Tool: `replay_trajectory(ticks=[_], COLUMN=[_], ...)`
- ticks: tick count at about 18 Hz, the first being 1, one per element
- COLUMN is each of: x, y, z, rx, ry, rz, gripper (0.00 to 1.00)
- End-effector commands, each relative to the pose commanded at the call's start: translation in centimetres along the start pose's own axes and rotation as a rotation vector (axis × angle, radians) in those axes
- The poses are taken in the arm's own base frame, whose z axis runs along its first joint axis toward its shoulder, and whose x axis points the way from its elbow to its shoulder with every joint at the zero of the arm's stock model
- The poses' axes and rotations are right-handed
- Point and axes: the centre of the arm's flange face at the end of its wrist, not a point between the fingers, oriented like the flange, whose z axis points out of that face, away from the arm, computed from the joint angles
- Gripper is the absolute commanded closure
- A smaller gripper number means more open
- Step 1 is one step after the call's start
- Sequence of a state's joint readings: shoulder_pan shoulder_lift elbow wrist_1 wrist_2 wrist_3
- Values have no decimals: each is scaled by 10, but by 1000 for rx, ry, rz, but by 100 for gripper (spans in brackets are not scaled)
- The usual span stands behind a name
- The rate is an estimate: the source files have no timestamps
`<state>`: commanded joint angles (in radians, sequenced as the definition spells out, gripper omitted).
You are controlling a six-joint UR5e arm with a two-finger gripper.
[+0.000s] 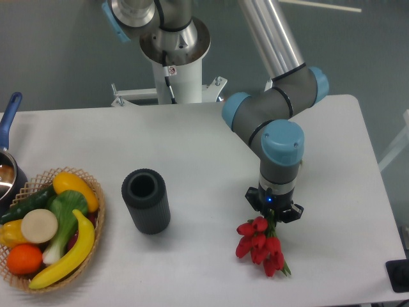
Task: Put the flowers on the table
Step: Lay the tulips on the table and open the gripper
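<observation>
Wicker basket (96,224) of fruit and veg sits at the table's (192,141) left edge, a black ribbed cylinder (146,201) stands just right of it. Toward the front right corner, the gripper (273,213) is pinching the flowers (261,245), blooms low over the tabletop.

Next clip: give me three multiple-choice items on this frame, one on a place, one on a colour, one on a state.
1. Where does the basket sit?
A. left edge of the table
B. right edge
C. under the arm

2. What colour are the flowers?
A. yellow
B. red
C. white

3. How does the black cylinder stand?
A. on its side
B. upside down in the basket
C. upright, open end up

Key: 1 A, it lies far left by the pot. 2 B, red blooms hang below the claw. 3 C, its dark opening faces up.
</observation>
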<state>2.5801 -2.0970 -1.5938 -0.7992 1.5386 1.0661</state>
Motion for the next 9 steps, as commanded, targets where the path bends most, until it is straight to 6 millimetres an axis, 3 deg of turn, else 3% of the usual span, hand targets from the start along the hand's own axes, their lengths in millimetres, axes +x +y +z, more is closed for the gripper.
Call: replay_trajectory(ticks=[1,4,9], x=[0,-4,-30], y=[-2,1,40], z=[-11,-58,-125], rx=[8,41,75], ry=[-14,-74,-170], rz=[2,-15,-78], gripper=[2,0,0])
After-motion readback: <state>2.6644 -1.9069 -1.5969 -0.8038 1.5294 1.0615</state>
